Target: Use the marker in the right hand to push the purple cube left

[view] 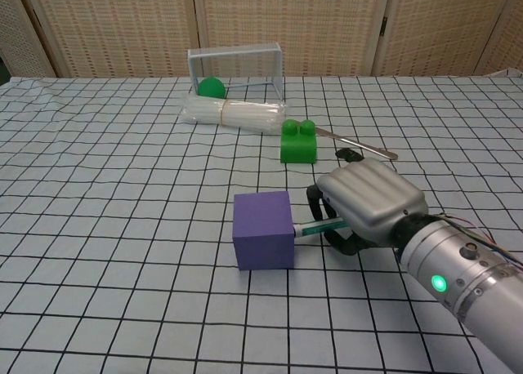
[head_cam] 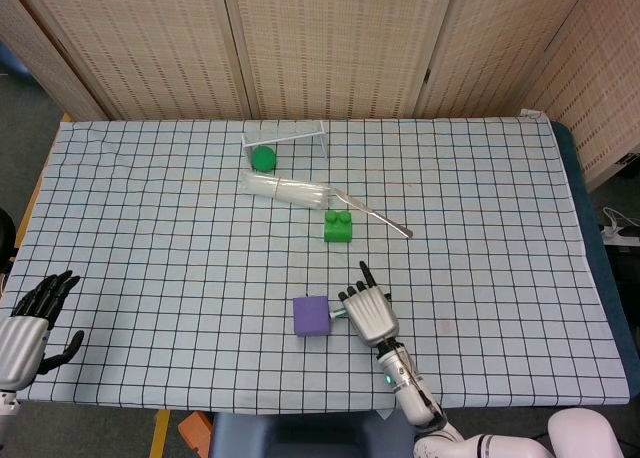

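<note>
Nearest me, my right hand (view: 365,202) is clenched around the slim teal-barrelled marker (view: 319,224), fingers curled over the barrel so that only a short length sticks out to the left. I hold it low and roughly level with the bench so the tip meets the side of the cube, not its top; a higher contact would likely tip it instead of sliding it.

The marker's tip touches the right face of the purple foam-like cube (view: 263,229). The cube sits flat on the checked cloth covering the bench (head_cam: 150,208), near the front edge and a little left of the bench's middle in the head view (head_cam: 312,316). The cloth to its left lies bare, so I judge the push has room to carry on.

My left hand (head_cam: 30,323) hovers at the front left corner, released, fingers spread, holding nothing; it is well apart from the cube and out of the push line.

Farther back, a green two-stud plastic brick (head_cam: 339,226) stands just beside a thin metal spatula-like tool (head_cam: 380,218). Beyond lies a bundle of clear plastic tubes (head_cam: 285,189), then a small white wire-frame goal (head_cam: 285,135) with a green round ball (head_cam: 262,157) at its mouth. None of these sits in the cube's path.
</note>
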Controlling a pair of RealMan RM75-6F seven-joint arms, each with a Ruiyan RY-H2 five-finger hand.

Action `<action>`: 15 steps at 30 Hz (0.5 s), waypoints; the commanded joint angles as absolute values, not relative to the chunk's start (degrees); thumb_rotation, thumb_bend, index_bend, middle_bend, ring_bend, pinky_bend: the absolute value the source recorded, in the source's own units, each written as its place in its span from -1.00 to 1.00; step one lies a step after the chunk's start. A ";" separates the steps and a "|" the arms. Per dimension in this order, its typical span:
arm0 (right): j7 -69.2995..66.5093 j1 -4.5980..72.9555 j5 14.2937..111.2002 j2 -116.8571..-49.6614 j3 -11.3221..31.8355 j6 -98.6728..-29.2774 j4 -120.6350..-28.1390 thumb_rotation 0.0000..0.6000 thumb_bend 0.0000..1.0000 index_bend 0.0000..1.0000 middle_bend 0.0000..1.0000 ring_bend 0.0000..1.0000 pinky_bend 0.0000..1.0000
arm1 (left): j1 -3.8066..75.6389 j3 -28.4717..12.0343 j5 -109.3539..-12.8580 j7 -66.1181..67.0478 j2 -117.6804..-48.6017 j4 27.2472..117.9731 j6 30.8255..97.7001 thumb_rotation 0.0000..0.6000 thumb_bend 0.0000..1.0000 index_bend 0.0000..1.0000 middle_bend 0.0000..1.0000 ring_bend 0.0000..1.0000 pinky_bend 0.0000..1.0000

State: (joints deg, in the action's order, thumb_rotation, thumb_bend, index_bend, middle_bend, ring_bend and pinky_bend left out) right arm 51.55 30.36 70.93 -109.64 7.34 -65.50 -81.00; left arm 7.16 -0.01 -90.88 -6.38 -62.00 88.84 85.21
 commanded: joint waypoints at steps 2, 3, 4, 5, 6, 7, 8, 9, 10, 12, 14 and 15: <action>52.71 31.96 70.33 -111.58 8.18 -64.66 -80.29 1.00 -0.13 0.72 0.54 -0.29 -0.93 | 7.18 -0.06 -90.85 -6.75 -61.88 88.80 85.19 1.00 -0.18 -0.91 -1.00 -1.00 -0.69; 52.92 32.29 70.14 -112.01 8.30 -64.44 -80.10 1.00 -0.13 0.72 0.54 -0.29 -0.93 | 7.15 -0.08 -90.86 -6.87 -61.84 88.81 85.27 1.00 -0.18 -0.91 -1.00 -1.00 -0.69; 53.09 32.70 69.91 -112.58 8.46 -64.16 -79.87 1.00 -0.13 0.72 0.55 -0.29 -0.93 | 7.09 -0.07 -90.88 -7.05 -61.81 88.76 85.37 1.00 -0.18 -0.91 -1.00 -1.00 -0.69; 53.20 33.01 69.72 -113.00 8.55 -63.93 -79.69 1.00 -0.13 0.72 0.55 -0.29 -0.93 | 7.06 -0.06 -90.93 -7.14 -61.79 88.71 85.45 1.00 -0.18 -0.91 -1.00 -1.00 -0.69; 53.33 33.30 69.56 -113.41 8.62 -63.72 -79.52 1.00 -0.13 0.72 0.55 -0.29 -0.93 | 7.04 -0.09 -90.98 -7.22 -61.76 88.69 85.54 1.00 -0.18 -0.91 -1.00 -1.00 -0.69; 53.49 33.69 69.39 -113.93 8.70 -63.46 -79.32 1.00 -0.13 0.72 0.55 -0.29 -0.93 | 7.02 -0.09 -90.98 -7.33 -61.75 88.64 85.57 1.00 -0.18 -0.91 -1.00 -1.00 -0.69; 53.62 33.97 69.27 -114.29 8.74 -63.29 -79.19 1.00 -0.13 0.72 0.54 -0.29 -0.93 | 7.01 -0.09 -90.99 -7.42 -61.73 88.64 85.58 1.00 -0.18 -0.91 -1.00 -1.00 -0.69; 53.77 34.23 69.15 -114.64 8.76 -63.13 -79.10 1.00 -0.13 0.72 0.54 -0.29 -0.93 | 7.00 -0.09 -90.98 -7.51 -61.70 88.63 85.61 1.00 -0.18 -0.91 -1.00 -1.00 -0.69; 54.01 34.56 69.01 -115.04 8.75 -62.93 -79.02 1.00 -0.13 0.72 0.54 -0.29 -0.93 | 6.97 -0.11 -90.98 -7.60 -61.67 88.58 85.65 1.00 -0.18 -0.91 -1.00 -0.99 -0.69; 54.24 34.97 68.84 -115.53 8.73 -62.74 -78.99 1.00 -0.13 0.72 0.55 -0.29 -0.93 | 6.91 -0.12 -90.96 -7.77 -61.66 88.49 85.76 1.00 -0.18 -0.91 -1.00 -1.00 -0.69; 54.60 35.45 68.62 -116.05 8.69 -62.50 -79.01 1.00 -0.13 0.72 0.54 -0.29 -0.93 | 6.85 -0.17 -90.98 -8.05 -61.58 88.43 85.92 1.00 -0.18 -0.91 -1.00 -1.00 -0.69; 54.73 35.69 68.43 -116.34 8.75 -62.39 -79.04 1.00 -0.13 0.72 0.55 -0.29 -0.93 | 6.82 -0.19 -90.96 -8.16 -61.55 88.40 85.98 1.00 -0.18 -0.91 -1.00 -1.00 -0.69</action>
State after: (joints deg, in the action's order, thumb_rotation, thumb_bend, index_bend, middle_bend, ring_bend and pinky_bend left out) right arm 54.60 35.53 68.55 -116.18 8.72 -62.50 -79.03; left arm 6.84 -0.18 -90.97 -8.13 -61.57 88.42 85.96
